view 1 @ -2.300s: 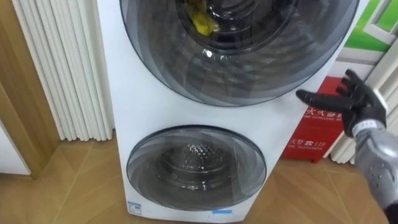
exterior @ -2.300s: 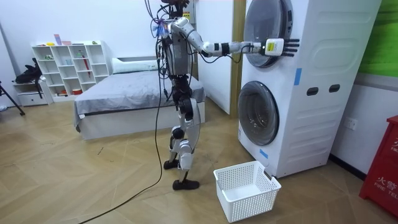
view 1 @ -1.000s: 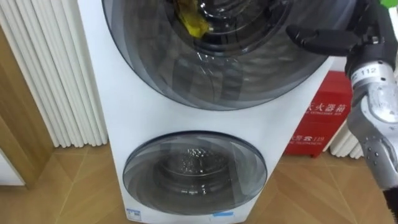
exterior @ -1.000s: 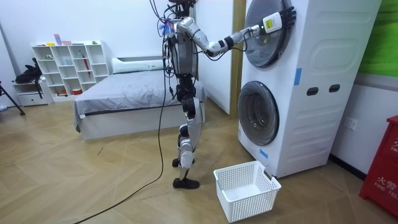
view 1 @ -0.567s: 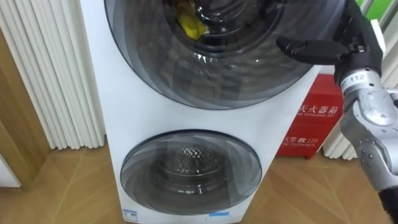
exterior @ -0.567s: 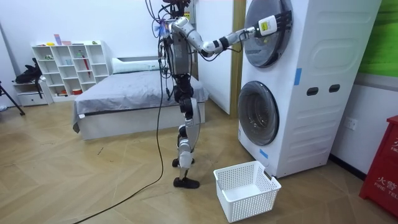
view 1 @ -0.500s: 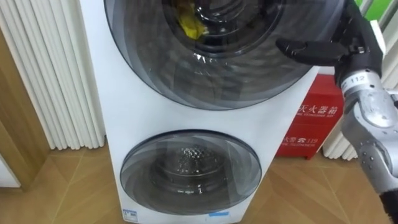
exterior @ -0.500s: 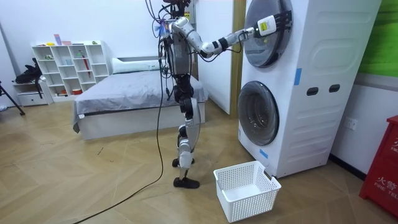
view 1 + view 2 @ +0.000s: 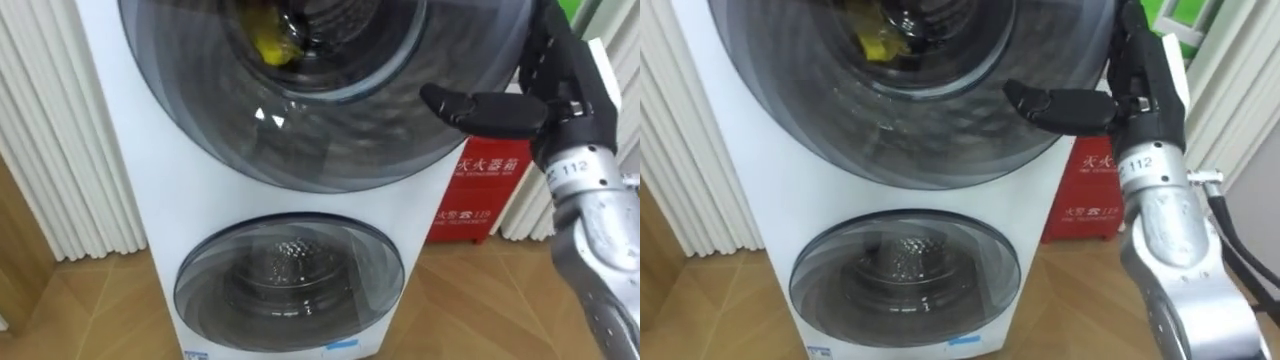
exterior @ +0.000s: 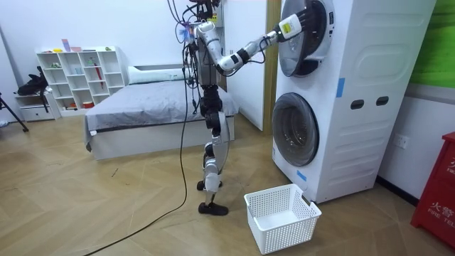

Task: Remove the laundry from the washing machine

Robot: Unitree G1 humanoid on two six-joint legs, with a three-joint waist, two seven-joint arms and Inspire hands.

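Clothes (image 9: pixel 272 45), seen as 1 yellow piece, are kept inside the upper drum, behind the door (image 9: pixel 330 145) glass. The door's right rim is beside the right hand (image 9: pixel 555 97), which is open. In the room view the door is seen ajar, and 1 basket (image 10: pixel 281 217) is set by the washer (image 10: pixel 362 107).

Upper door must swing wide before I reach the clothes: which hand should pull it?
Right, probably: the right hand is open beside the upper door's right rim, and that door stands ajar.
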